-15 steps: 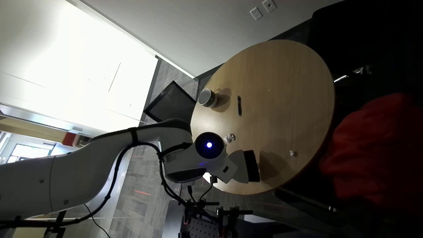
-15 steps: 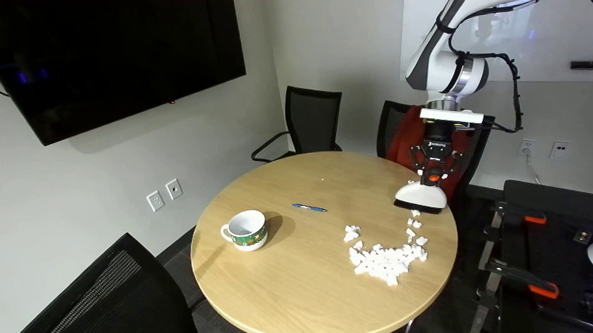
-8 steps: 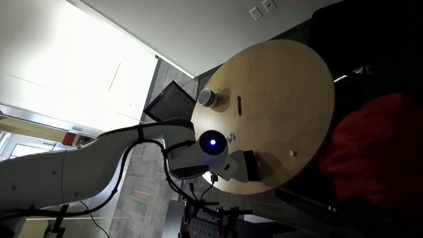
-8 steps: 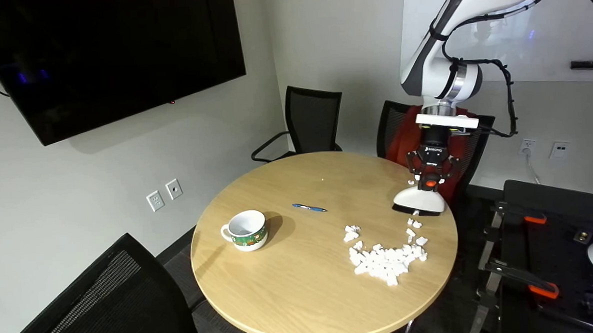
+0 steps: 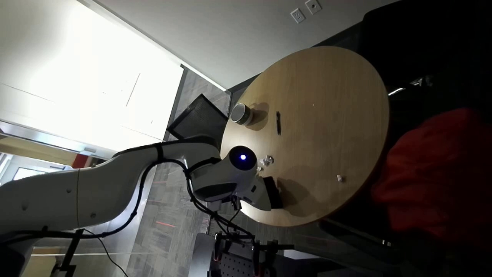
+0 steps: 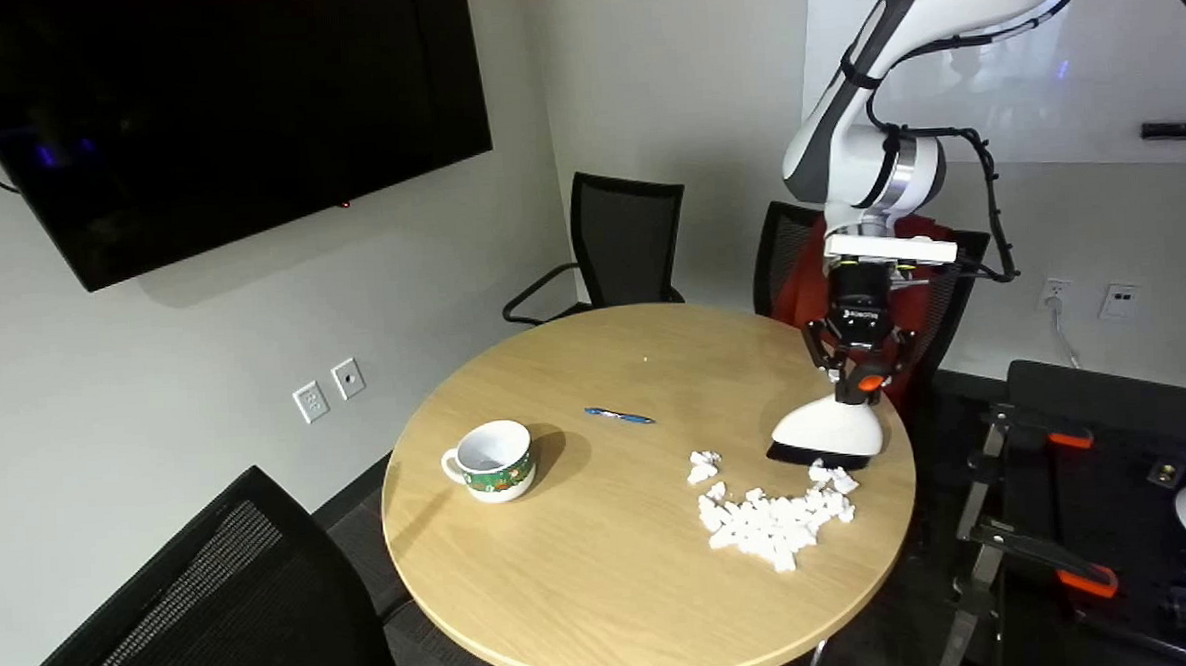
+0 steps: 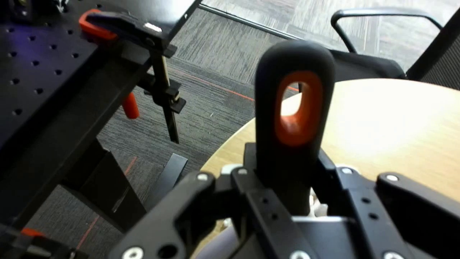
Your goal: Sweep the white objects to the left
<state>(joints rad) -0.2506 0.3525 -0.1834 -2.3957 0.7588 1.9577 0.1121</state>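
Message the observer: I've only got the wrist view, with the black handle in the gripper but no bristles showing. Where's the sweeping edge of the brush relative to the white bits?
Observer: In an exterior view, the brush has its dark bristles right by a few loose bits at the edge of the white pile; I can't tell whether they touch.
Operator: Anything else out there I could knock?
Observer: A mug stands upright on the table, apart from the pile.
Operator: Besides the white bits, anything nearer the brush than that?
Observer: Yes, a pen lies nearer to it than the mug does.
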